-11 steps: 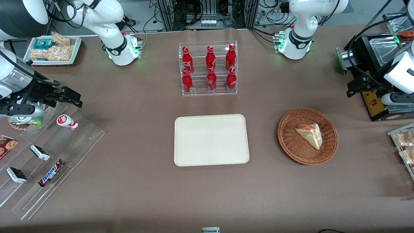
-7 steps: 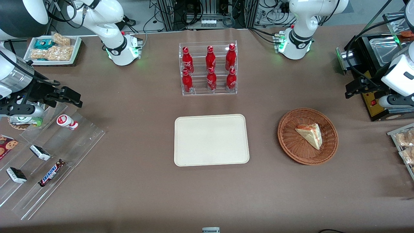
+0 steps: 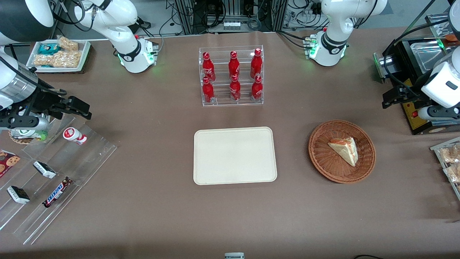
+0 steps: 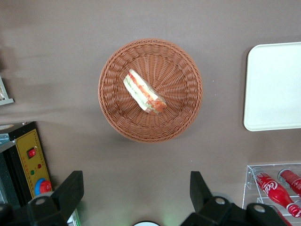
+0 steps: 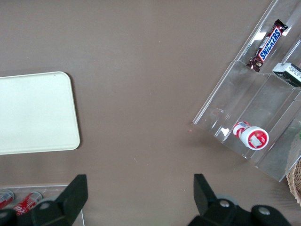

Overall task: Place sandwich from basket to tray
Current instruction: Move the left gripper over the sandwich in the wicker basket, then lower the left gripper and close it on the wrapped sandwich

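Observation:
The sandwich (image 3: 344,150) is a pale triangular wedge with orange-red and green filling. It lies in the round wicker basket (image 3: 320,158) toward the working arm's end of the table. The cream tray (image 3: 233,155) lies flat beside the basket, at the table's middle. My left gripper (image 3: 389,100) hovers high, farther from the front camera than the basket and nearer the table's end. It is open and empty. The left wrist view shows the gripper (image 4: 135,190) with its jaws wide apart, and below it the sandwich (image 4: 143,92), the basket (image 4: 113,113) and the tray (image 4: 277,89).
A clear rack of red bottles (image 3: 231,77) stands farther from the camera than the tray. A black machine (image 3: 417,72) stands close by the gripper. A tray of packaged snacks (image 3: 449,162) sits at the table's edge. A stepped acrylic rack (image 3: 54,180) lies toward the parked arm's end.
My left gripper has hardly moved. The sandwich, basket and tray have not moved.

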You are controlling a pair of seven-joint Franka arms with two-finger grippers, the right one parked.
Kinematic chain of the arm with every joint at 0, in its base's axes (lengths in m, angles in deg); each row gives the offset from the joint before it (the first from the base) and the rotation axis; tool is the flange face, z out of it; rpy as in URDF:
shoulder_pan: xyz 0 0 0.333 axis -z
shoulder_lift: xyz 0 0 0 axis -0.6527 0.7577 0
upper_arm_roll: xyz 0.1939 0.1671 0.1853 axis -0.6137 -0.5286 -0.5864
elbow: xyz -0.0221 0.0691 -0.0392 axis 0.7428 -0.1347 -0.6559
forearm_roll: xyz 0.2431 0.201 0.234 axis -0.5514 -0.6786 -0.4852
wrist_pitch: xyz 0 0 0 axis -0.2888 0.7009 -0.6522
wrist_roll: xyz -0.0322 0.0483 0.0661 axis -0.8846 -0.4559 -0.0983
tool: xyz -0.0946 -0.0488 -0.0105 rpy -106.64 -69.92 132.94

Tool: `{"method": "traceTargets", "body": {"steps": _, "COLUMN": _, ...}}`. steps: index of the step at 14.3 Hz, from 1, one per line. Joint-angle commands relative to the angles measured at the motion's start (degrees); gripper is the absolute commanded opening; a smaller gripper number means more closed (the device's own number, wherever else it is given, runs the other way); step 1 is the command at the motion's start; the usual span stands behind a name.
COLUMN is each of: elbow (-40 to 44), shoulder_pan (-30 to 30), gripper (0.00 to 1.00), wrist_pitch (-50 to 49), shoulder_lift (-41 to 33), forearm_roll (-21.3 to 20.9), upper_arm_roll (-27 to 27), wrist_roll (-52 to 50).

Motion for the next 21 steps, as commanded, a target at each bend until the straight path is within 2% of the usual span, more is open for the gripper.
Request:
{"method": "traceTargets", "body": {"steps": 1, "elbow": -3.07, "shoulder_pan": 0.0, "gripper": 1.0, "wrist_pitch": 1.51, "shoulder_lift": 1.11, "forearm_roll": -0.02, "upper_arm_roll": -0.1, "wrist_roll": 0.08}}
{"method": "traceTargets", "body": {"steps": 3, "elbow": -6.58, "shoulder_pan": 0.0, "gripper": 1.0, "wrist_pitch": 5.1, "shoulder_lift": 2.08, "forearm_roll": -0.11, "upper_arm_roll": -0.19, "wrist_roll": 0.17}}
{"method": "traceTargets", "body": {"steps": 7, "elbow": -18.0, "shoulder_pan": -0.09, "gripper": 1.0, "wrist_pitch": 18.88, "shoulder_lift": 2.17, "forearm_roll": -1.51, "upper_arm_roll": -0.27, "wrist_roll": -0.44}}
{"method": "traceTargets", "body": {"steps": 12, "elbow": -31.63, "shoulder_pan": -0.09, "gripper": 1.0, "wrist_pitch": 38.31, "shoulder_lift": 2.17, "forearm_roll": -3.26, "upper_arm_roll": -0.27, "wrist_roll": -8.77}}
{"method": "traceTargets", "body": {"steps": 18, "elbow": -34.38, "shoulder_pan": 0.18, "gripper": 1.0, "wrist_pitch": 47.47, "shoulder_lift": 5.77, "forearm_roll": -4.15, "upper_arm_roll": -0.01, "wrist_roll": -39.33}}
{"method": "traceTargets", "body": {"steps": 21, "elbow": -34.37, "shoulder_pan": 0.26, "gripper": 1.0, "wrist_pitch": 54.58, "shoulder_lift": 10.42, "forearm_roll": -4.15, "upper_arm_roll": 0.86, "wrist_roll": -55.08}}
